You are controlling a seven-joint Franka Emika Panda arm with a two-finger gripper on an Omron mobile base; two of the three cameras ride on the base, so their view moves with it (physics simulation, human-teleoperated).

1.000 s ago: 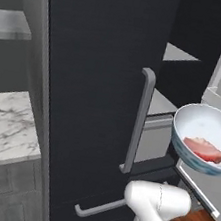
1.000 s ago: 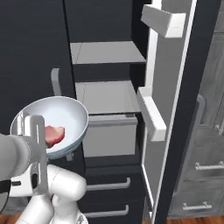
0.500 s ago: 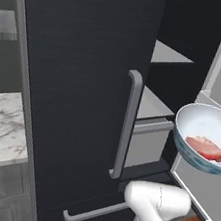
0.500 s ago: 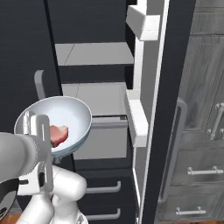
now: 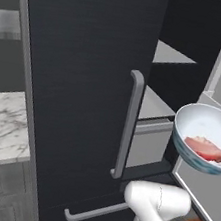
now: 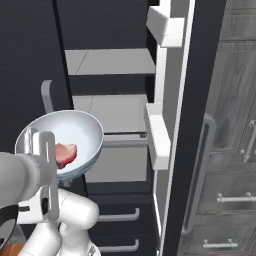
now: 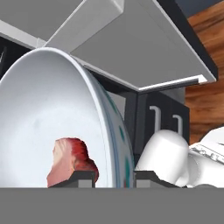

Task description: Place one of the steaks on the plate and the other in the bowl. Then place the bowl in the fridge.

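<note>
Fridge stands with its black wood-grain left door closed, long grey bar handle upright on it, and its right door swung wide open, white inner bins on that door facing the cavity. Inside, pale grey shelves are stacked one above another, with a grey drawer front below them. Gripper is pinched on the rim of the bowl: one dark fingertip sits inside the wall, the other outside, jaws narrowed to the thickness of the rim. Bowl, pale blue outside and white inside, hangs in the air in front of the open fridge compartment, at about the height of the drawer front, not touching any shelf. One steak, red-centred with a paler fat edge, lies inside against the lower wall of the bowl, close to the inner fingertip. From the left base camera, the bowl is just right of the closed door's handle. Marble counter lies left of the fridge; grey wood cabinets stand beyond the open door.
</note>
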